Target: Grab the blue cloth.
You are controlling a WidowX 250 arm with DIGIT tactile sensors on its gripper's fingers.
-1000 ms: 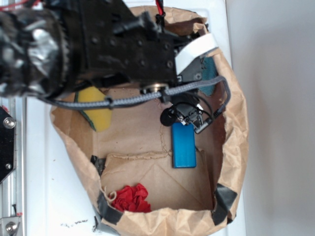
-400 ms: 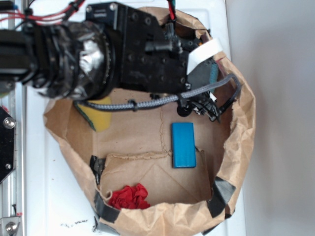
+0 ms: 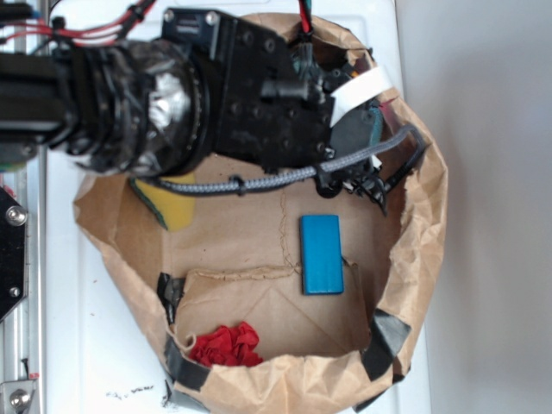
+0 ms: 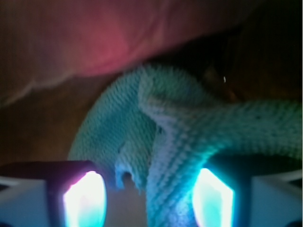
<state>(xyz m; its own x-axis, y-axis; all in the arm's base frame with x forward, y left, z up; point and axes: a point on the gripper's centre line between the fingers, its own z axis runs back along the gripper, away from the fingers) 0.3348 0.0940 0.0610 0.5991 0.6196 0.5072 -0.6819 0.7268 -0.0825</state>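
White worktop (image 3: 86, 328) carries a brown paper bag (image 3: 423, 241) with its walls rolled down, so that the things lie in a shallow tub. The blue cloth (image 4: 156, 137) is tucked in the bag's upper right corner, against the wall; in the exterior view only a teal sliver (image 3: 376, 126) is seen past the arm. The gripper (image 4: 147, 201) has been brought low over it, presumably because the cloth lies in that corner and must be reached from above. In the wrist view the fingers (image 4: 85, 198) are spread wide, one at each side of a raised fold of the knit, and nothing is gripped yet. Well apart from the grasp lie a blue block (image 3: 321, 254) at centre, a red cloth (image 3: 226, 345) at lower left and a yellow sponge (image 3: 168, 203) at left.
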